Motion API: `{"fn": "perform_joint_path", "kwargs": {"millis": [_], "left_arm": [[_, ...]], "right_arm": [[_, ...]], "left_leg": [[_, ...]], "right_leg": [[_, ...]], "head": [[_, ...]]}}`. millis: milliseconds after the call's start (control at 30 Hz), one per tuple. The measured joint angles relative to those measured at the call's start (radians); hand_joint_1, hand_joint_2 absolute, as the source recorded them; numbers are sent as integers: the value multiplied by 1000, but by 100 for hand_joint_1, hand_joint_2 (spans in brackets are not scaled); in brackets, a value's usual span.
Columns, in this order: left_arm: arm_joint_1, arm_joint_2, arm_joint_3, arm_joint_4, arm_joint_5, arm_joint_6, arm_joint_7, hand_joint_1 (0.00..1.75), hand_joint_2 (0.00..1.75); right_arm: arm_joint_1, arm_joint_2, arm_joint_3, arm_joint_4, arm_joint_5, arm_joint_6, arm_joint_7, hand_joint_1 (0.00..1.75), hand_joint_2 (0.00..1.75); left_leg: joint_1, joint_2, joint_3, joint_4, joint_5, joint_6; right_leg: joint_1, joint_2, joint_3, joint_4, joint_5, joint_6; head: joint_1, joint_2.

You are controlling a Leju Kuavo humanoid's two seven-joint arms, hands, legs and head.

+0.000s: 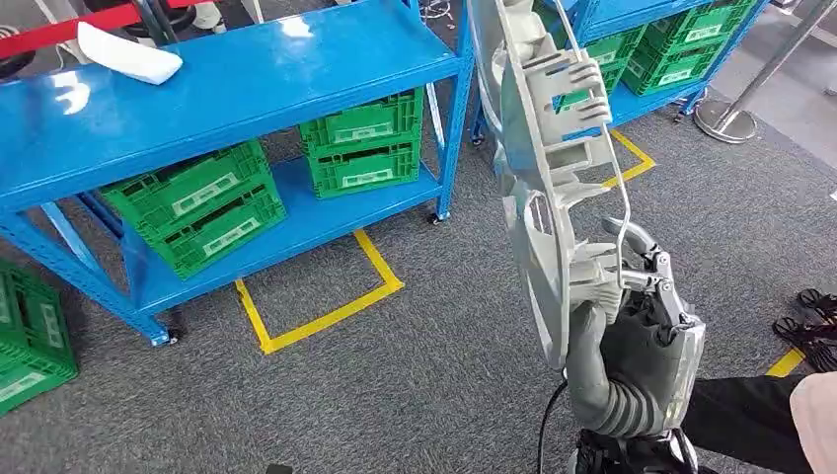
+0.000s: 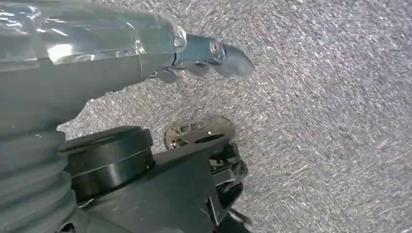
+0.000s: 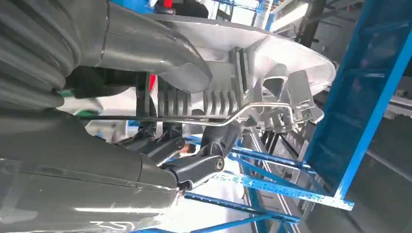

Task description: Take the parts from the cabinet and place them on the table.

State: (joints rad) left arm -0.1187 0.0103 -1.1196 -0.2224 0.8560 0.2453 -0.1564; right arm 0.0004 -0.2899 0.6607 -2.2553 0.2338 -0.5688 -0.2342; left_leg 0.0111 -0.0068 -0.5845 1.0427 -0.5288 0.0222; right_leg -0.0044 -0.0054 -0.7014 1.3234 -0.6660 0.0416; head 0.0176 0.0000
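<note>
My right hand (image 1: 642, 326) grips a large pale grey ribbed plastic part (image 1: 538, 197) by its lower edge and holds it upright, high in front of me. A thin wire hoop runs along the part. In the right wrist view the thumb presses on the part (image 3: 272, 53), and the dark fingers (image 3: 194, 167) curl under its wire. My left hand (image 2: 97, 48) hangs over the grey carpet with a finger stretched out and nothing in it. A second white part (image 1: 128, 54) lies on the top shelf of the blue cabinet (image 1: 247, 89), far left.
The blue cabinet holds several green crates (image 1: 360, 143) on its lower shelf. More blue racking with green crates (image 1: 681, 44) stands behind the held part. Yellow tape (image 1: 326, 306) marks the carpet. A stanchion base (image 1: 725, 118) stands at right. A person's dark sleeve (image 1: 750, 415) is at lower right.
</note>
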Motion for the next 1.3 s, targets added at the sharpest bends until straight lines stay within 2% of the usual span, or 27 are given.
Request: {"fn": "perform_joint_path", "kwargs": {"millis": [33,67,100,133,167,200,300,333,367,400,467,500,533,567,633,667,700,833,900,933,1000,1033,1067,1133,1167,1200,1300], "left_arm": [[0,0,0,0,0,0,0,0,175],[-1,0,0,0,0,0,0,0,175],[-2,0,0,0,0,0,0,0,175],[-3,-1,0,0,0,0,0,0,175],[-4,-3,0,0,0,0,0,0,175],[-9,-3,0,0,0,0,1,0,175],[-7,-3,0,0,0,0,4,0,175],[-7,-3,0,0,0,0,4,0,175],[-6,-3,0,0,0,0,4,0,175],[-8,-2,0,0,0,0,4,0,175],[-8,-2,0,0,0,0,4,0,175],[-6,-2,0,0,0,0,4,0,175],[-5,-2,0,0,0,0,4,0,175],[-5,-1,0,1,0,0,4,0,175],[-5,0,0,2,0,0,4,0,175],[-5,0,0,2,0,0,4,0,175],[-8,0,0,3,0,0,4,0,175],[-6,1,0,5,0,-1,4,0,175],[-7,0,0,5,1,-1,4,0,175],[-9,-2,0,5,0,-1,4,0,175],[-8,-3,0,5,0,-1,4,0,175],[-6,-3,0,5,1,-1,4,0,175],[-6,-2,0,5,1,-1,4,0,175],[-6,-3,0,5,1,-1,4,0,175],[-6,-3,0,5,0,-1,4,0,175],[-8,-3,0,5,0,-1,4,0,175],[-6,-3,0,5,0,-1,2,0,175]], "right_arm": [[0,-1,2,0,0,0,0,175,175],[0,-1,3,0,0,0,0,175,175],[0,-1,4,0,0,0,0,175,175],[0,-1,4,0,0,0,0,175,175],[0,-2,4,0,0,0,0,175,175],[1,-2,4,-1,0,0,0,175,175],[1,-2,7,-3,2,0,0,175,175],[0,-2,8,-3,2,1,0,175,175],[-2,-2,8,-3,3,2,1,175,175],[-2,-2,8,-4,4,3,1,175,175],[-1,-3,8,-5,5,3,1,175,175],[-1,-3,8,-5,5,3,1,175,175],[-1,-3,8,-5,5,3,1,175,175],[-1,-3,8,-5,5,3,1,175,175],[-1,-3,8,-5,5,3,1,175,175],[-2,-3,8,-5,5,3,1,175,175],[0,-3,8,-5,6,3,1,175,175],[-2,-4,9,-6,6,3,1,175,175],[-1,-5,10,-9,6,3,1,175,175],[0,-5,11,-9,6,3,1,175,175],[0,-6,11,-8,6,3,1,175,175],[0,-7,11,-8,5,3,1,175,175],[0,-7,12,-8,5,3,1,175,175],[-1,-7,12,-8,6,3,1,175,175],[-1,-7,12,-8,6,3,1,175,175],[-2,-7,12,-8,6,3,1,175,175],[-3,-6,12,-9,6,3,1,175,175]], "left_leg": [[0,-7,1,0,0,0],[0,-13,2,0,0,0],[0,-23,4,0,0,0],[1,-32,7,0,-1,-2],[4,-39,5,-2,0,-4],[2,-51,-2,1,2,-14],[8,-74,-13,-5,13,-35],[6,-69,-16,-1,7,-39],[2,-7,-21,12,-7,-41],[2,13,-43,58,-43,-42],[4,12,-112,209,-118,-43],[4,10,-140,268,-136,-45],[4,10,-143,278,-127,-46],[4,11,-127,247,-98,-46],[2,31,-46,101,-15,-39],[-4,75,-5,19,7,-32],[-15,96,6,-4,-3,-30],[-10,49,-1,-8,5,-10],[-3,28,-2,-9,11,-1],[-2,16,-4,-9,12,1],[-3,-7,-5,-9,14,3],[-3,-19,-5,-9,14,3],[-3,-31,-4,-9,15,3],[-3,-53,-1,-8,16,0],[-2,-62,0,-9,17,-2],[-4,-68,-7,-8,20,-9],[4,-87,-26,-10,32,-30]], "right_leg": [[-3,0,1,-6,20,0],[-5,2,21,-53,58,-1],[-6,7,58,-135,109,-4],[-6,28,99,-224,154,-8],[-7,68,125,-282,160,-15],[-7,77,133,-297,159,-21],[-1,47,134,-306,150,-34],[-7,32,139,-322,159,-43],[-5,19,144,-329,162,-49],[-3,11,144,-330,163,-53],[1,-13,145,-330,161,-56],[3,-24,144,-329,160,-57],[5,-32,145,-328,160,-58],[7,-41,145,-327,159,-58],[8,-55,149,-323,154,-55],[9,-60,150,-319,150,-51],[17,-66,146,-309,145,-44],[15,-108,151,-310,141,-32],[5,-32,133,-255,89,-16],[1,-11,102,-178,47,-11],[-3,-2,39,-31,-11,-4],[-3,-1,27,-5,-8,-4],[-4,-1,36,-28,18,-6],[-5,10,102,-178,114,-12],[-5,33,138,-263,155,-16],[-9,78,152,-289,142,-23],[-3,58,148,-307,140,-36]], "head": [[3,0],[5,0],[6,0],[10,0],[13,0],[11,0],[19,0],[17,0],[13,0],[3,0],[-10,0],[-15,0],[-17,0],[-20,0],[-25,0],[-26,0],[-32,0],[-26,0],[-15,0],[-7,0],[2,0],[4,0],[8,0],[17,0],[20,0],[18,0],[21,0]]}}
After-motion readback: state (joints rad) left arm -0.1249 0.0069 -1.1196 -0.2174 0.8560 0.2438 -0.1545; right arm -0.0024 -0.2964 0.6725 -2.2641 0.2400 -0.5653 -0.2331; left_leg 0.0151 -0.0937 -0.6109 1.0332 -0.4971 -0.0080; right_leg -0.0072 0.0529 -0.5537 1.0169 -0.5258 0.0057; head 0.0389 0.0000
